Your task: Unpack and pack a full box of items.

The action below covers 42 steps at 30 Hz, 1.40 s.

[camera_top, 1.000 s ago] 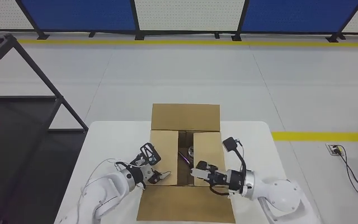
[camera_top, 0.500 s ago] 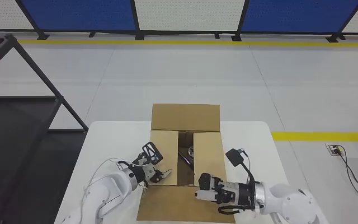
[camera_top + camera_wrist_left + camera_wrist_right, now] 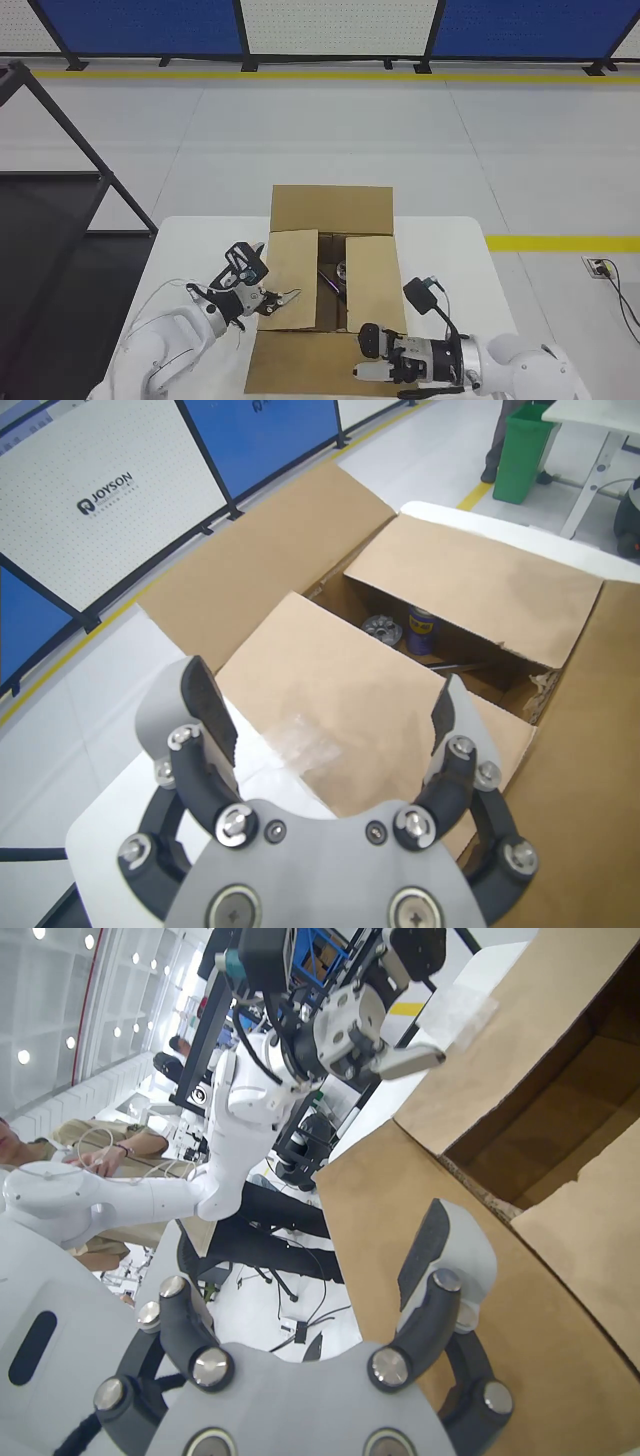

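Note:
A brown cardboard box (image 3: 332,208) stands on the white table (image 3: 190,250), its far and near flaps folded out. The two side flaps (image 3: 295,270) lie nearly shut, leaving a narrow gap. Through the gap I see a blue spray can (image 3: 419,630) and a grey metal part (image 3: 382,630). My left gripper (image 3: 275,298) (image 3: 325,690) hovers open over the outer edge of the left side flap. My right gripper (image 3: 365,355) (image 3: 320,1258) is open at the near flap (image 3: 450,1308), one finger (image 3: 440,1238) over the cardboard. The left gripper (image 3: 425,1003) also appears across the box in the right wrist view.
A black metal rack (image 3: 60,150) stands left of the table. Blue and white partition panels (image 3: 340,25) line the back. A green bin (image 3: 520,455) sits on the floor beyond the table. Bare table lies on either side of the box.
My right gripper drew back from the box's gap to the near flap. My left gripper rose, over the left flap's edge.

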Each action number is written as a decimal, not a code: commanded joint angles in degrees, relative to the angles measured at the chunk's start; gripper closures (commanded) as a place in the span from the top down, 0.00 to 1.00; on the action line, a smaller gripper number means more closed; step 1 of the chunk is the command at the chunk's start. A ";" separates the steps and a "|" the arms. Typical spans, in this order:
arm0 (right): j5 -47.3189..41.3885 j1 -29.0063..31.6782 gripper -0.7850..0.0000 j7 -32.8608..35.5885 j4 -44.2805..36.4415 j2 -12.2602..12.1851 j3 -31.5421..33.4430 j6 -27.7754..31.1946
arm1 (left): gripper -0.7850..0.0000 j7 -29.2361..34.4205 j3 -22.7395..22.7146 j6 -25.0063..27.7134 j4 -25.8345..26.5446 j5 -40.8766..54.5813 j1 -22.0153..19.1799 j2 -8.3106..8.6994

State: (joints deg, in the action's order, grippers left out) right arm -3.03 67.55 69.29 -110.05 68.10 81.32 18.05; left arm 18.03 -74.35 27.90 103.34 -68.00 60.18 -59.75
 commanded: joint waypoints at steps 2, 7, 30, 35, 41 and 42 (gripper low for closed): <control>-3.19 1.75 1.00 2.00 -0.15 -0.51 1.94 2.53 | 1.00 -0.52 -2.72 0.48 0.80 2.02 1.04 0.28; -7.30 5.12 1.00 4.41 -0.33 -1.44 5.85 5.69 | 1.00 -2.37 -7.35 0.18 1.94 3.88 2.92 0.72; -5.70 19.07 1.00 2.53 -3.59 -3.86 20.31 7.71 | 1.00 -11.87 -28.55 2.13 -5.60 18.86 9.01 2.13; -5.42 19.24 1.00 2.51 -3.83 -3.89 20.00 7.45 | 1.00 -11.87 -28.55 2.13 -5.60 18.86 9.01 2.13; -2.91 20.60 1.00 4.77 -3.45 -4.68 20.18 3.69 | 1.00 -11.06 -29.00 -1.98 -7.57 22.14 8.53 2.01; -2.86 20.80 1.00 5.16 -3.26 -4.79 19.98 3.36 | 1.00 -10.68 -29.07 -2.33 -8.04 22.46 8.16 2.03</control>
State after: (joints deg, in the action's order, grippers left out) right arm -5.95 88.19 74.06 -113.45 63.40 101.48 21.67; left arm 7.01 -103.36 25.92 95.74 -45.83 68.68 -57.74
